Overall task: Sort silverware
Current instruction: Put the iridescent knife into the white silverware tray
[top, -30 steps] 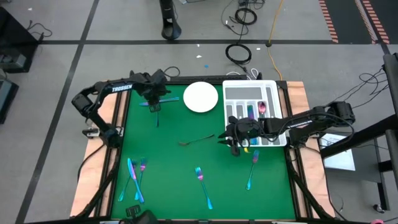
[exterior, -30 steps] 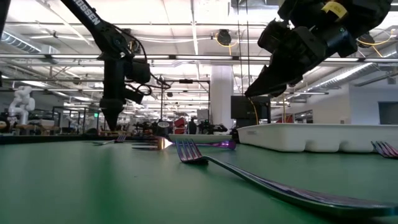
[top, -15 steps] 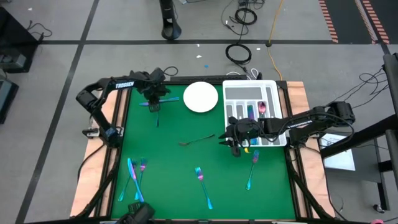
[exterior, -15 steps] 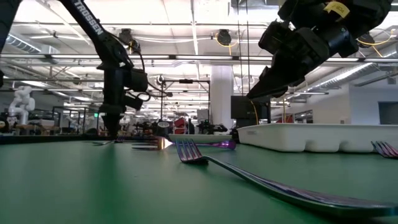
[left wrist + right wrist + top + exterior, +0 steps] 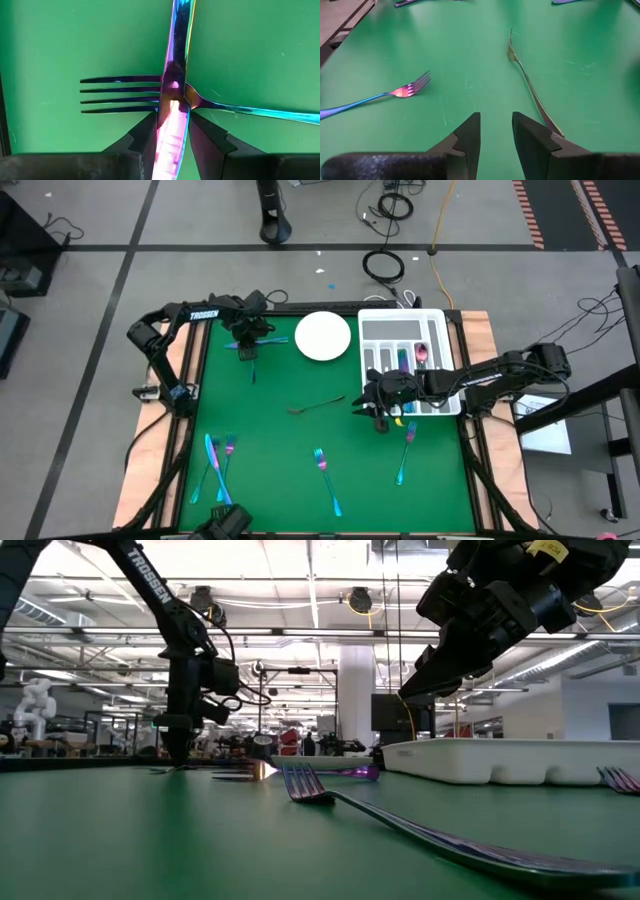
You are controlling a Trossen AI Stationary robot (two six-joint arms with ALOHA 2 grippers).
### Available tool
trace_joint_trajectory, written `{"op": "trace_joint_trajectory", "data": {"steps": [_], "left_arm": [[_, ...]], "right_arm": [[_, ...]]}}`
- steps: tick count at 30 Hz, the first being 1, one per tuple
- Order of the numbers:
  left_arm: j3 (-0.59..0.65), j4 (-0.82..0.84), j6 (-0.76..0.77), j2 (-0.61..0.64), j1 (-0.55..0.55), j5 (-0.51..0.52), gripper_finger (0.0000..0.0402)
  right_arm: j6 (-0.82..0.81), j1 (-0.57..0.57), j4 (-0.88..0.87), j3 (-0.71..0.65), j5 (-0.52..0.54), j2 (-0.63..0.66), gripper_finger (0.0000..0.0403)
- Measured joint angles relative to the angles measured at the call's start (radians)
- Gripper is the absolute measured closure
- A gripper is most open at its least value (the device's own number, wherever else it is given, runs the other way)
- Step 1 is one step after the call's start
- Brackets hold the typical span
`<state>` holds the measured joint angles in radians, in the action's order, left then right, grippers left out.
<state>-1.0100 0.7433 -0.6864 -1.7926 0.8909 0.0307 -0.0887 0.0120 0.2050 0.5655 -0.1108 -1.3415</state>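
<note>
Several iridescent pieces of silverware lie on the green mat [image 5: 280, 430]. At the far left a long flat piece [image 5: 177, 50] lies across the neck of a fork [image 5: 120, 92]. My left gripper [image 5: 172, 117] points down over them, open, with one finger on each side of the flat piece. My right gripper [image 5: 378, 415] hangs open above the mat by the near left corner of the white tray [image 5: 405, 330], with nothing between its fingers [image 5: 496, 120]. A dark piece [image 5: 530, 90] lies on the mat ahead of it. My left gripper comes from above, pointing down, its fingers [image 5: 150, 135] across the flat piece at the stretch [image 5: 172, 127] just beside the fork's neck. They stand close on both long edges; I cannot tell whether they touch. The piece lies flat on the fork and mat.
A white round plate [image 5: 322, 336] sits at the far middle. The tray holds a pink spoon [image 5: 421, 355] and a teal piece [image 5: 403, 360]. More pieces lie near left [image 5: 215, 470], near middle [image 5: 325, 475] and near right [image 5: 405, 450]. Wooden borders edge the mat.
My left gripper has come down toward the crossed flat piece and fork at the far left, and its wrist has rolled a little. The silverware has stayed where it was.
</note>
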Motion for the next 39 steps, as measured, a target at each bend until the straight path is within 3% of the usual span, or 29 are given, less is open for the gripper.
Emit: {"op": "trace_joint_trajectory", "data": {"steps": [4, 12, 25, 39], "left_arm": [[0.000, 0.000, -0.011, -0.001, 0.000, -0.004, 0.0294], [0.002, 0.005, -0.008, -0.001, -0.001, 0.001, 0.0350], [-0.051, 0.093, 0.000, 0.008, -0.001, 0.034, 0.0355], [-0.069, 0.201, 0.076, 0.260, -0.049, -0.089, 0.0355]], "right_arm": [[0.000, 0.000, 0.000, 0.000, 0.000, 0.000, 0.0299], [0.000, 0.000, 0.000, 0.000, 0.001, 0.000, 0.0299], [0.004, 0.000, 0.000, 0.000, 0.003, 0.000, 0.0299], [0.004, -0.027, 0.091, 0.000, 0.006, 0.001, 0.0299]]}}
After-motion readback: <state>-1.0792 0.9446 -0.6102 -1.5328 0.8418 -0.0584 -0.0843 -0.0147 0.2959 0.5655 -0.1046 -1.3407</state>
